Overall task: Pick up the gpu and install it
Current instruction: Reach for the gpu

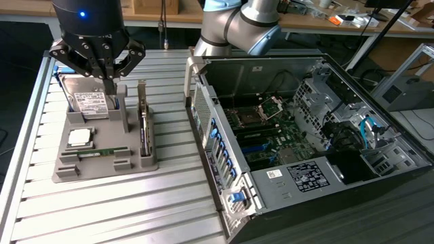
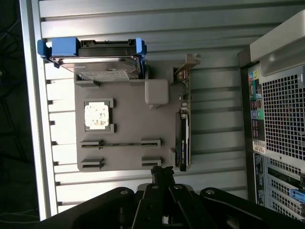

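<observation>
Above the grey tray [image 1: 101, 163], fingers [image 1: 109, 76] pressed together, empty; gpu [image 1: 144, 122] on edge; hard-drive label [image 1: 93, 105] unreadable.

exterior view: high up, angled down across the slatted aluminium table [image 1: 135, 203], wide.
wrist view: straight down and nearer, above the grey plastic parts tray [image 2: 128, 124].
shared: that tray, the table slats, the perforated wall of the open black computer case [image 2: 281, 105].
</observation>
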